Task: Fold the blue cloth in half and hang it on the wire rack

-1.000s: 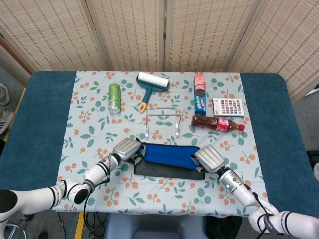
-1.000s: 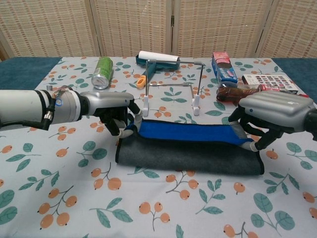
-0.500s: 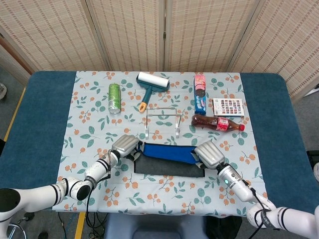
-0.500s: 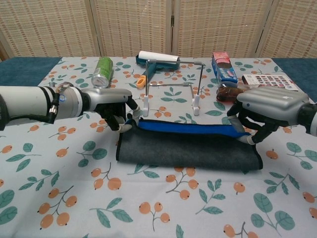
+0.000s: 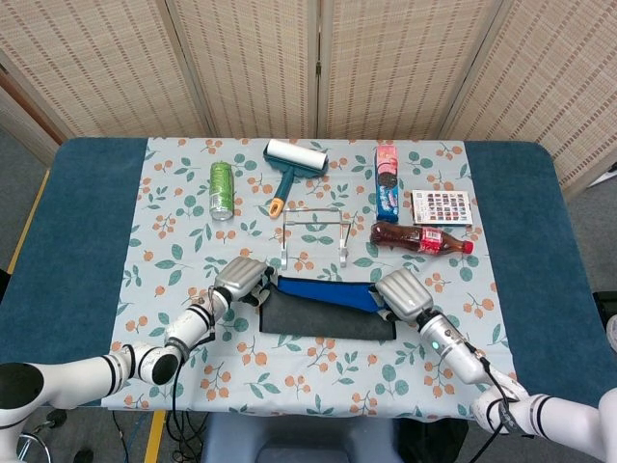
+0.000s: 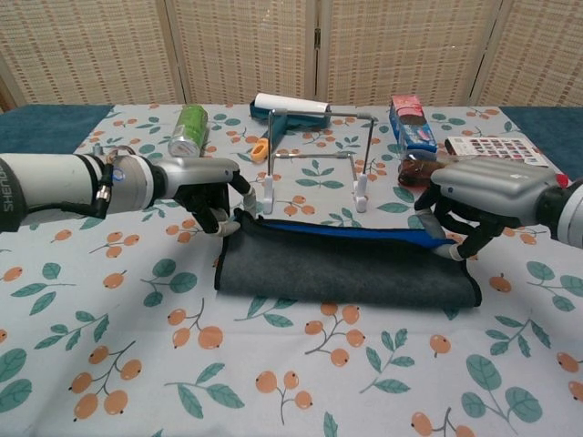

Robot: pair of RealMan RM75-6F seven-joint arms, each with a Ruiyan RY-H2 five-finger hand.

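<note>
Blue cloth (image 6: pixel 346 235) now shows less blue; my left hand (image 6: pixel 211 193) and right hand (image 6: pixel 474 202) have carried its pinched edge farther back

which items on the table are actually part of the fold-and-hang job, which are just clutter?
In the job:
- blue cloth, held at its far edge
- wire rack, behind the cloth
- left hand and right hand, one gripping each end

Just lying about:
- green can
- lint roller
- cookie pack
- cola bottle
- colour-swatch card
</note>
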